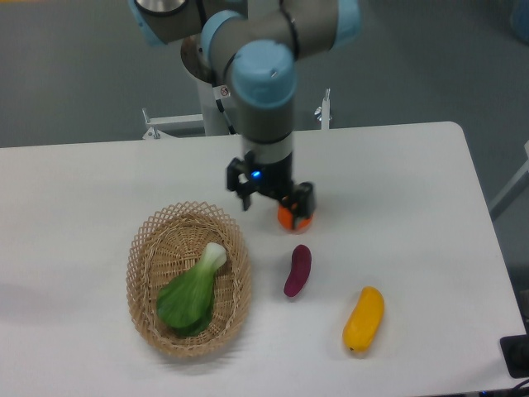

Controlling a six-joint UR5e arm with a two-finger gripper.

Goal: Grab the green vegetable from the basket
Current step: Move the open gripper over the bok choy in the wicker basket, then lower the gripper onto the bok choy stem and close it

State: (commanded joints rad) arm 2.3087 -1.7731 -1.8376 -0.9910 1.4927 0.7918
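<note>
tool | fingers spread, holding nothing | above table

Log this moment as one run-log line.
gripper: open, empty, beside basket | green vegetable: lying in basket, untouched | step: approach

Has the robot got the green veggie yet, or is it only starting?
Only starting. The green vegetable lies in the basket, untouched. The tool is open and empty, up beside the basket's far right edge, partly hiding the orange. Left to do: get above the vegetable, go down, close on it and lift it out.
</note>
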